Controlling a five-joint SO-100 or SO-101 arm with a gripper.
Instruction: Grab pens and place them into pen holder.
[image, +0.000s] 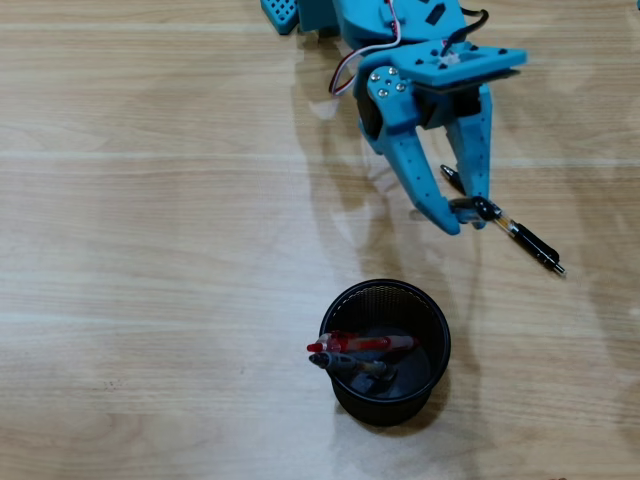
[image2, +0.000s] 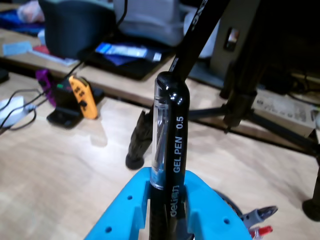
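— Two pens already in the pen holder (image: 425, 345), seen from overhead: a red and clear pen (image: 372, 345) and a greyish pen (image: 352, 366), both leaning toward the left rim. Round black mesh cup, standing on pale wood-grain counter (image: 150, 250).

— And the arm?

— Blue plastic hand (image: 473, 212) above and to the right of the cup, fingers closed on a black and clear pen (image: 528, 243). Gripped near one end; the pen standing roughly upright, its cap end at the fingertips, well apart from the cup.

— Wrist view?

— Same black pen (image2: 170, 145) filling the middle, pinched between two blue finger pads (image2: 122, 210) at the bottom edge. Clear clip, glossy black cap, white lettering reading gel pen. Tips of the grey and red pens peeking in at bottom right (image2: 260, 222). Cluttered background of cables and a tripod.

— Handling?

— Probably light and stiff, but smooth and round, so likely to swivel or slip in the grip. Held near the end, liable to droop; a grip closer to mid-barrel would seem steadier.
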